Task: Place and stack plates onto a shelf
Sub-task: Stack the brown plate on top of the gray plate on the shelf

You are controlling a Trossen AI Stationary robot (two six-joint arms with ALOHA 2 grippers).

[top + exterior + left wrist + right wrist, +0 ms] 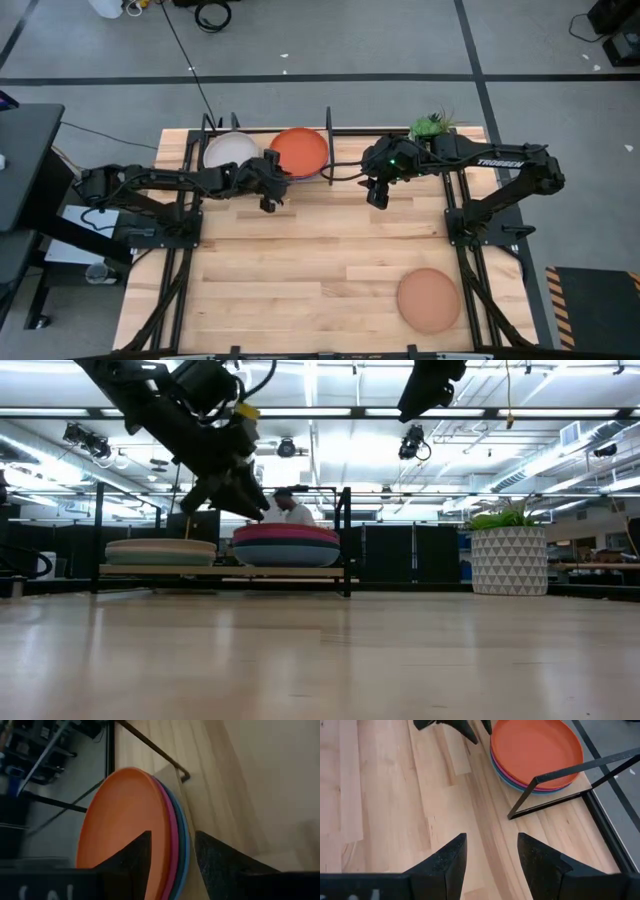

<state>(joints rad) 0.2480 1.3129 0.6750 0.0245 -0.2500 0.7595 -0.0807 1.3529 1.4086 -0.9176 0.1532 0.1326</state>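
Observation:
On the shelf (580, 786) at the table's far edge an orange plate (299, 150) tops a stack of pink and blue plates (176, 845). Beside it on the shelf lies a cream plate stack (231, 152). A tan plate (428, 299) lies flat on the table near the front right. My left gripper (172, 837) is open at the near rim of the orange-topped stack, one finger on either side of that rim. My right gripper (491, 840) hangs open above the bare table, right of the shelf, with nothing between its fingers. My left gripper stands open, slanting down from the table's left side toward the stack's near rim (172, 870). One finger (132, 855) lies over the orange plate's edge and the other (220, 865) is beside the stack. Whether either touches a plate, I cannot tell.
The shelf's black rod frame (555, 775) and upright posts (346, 540) ring the stacks. A potted green plant (430, 124) stands at the far right beside the right arm. Open tabletop (320, 260) lies between the shelf and the tan plate.

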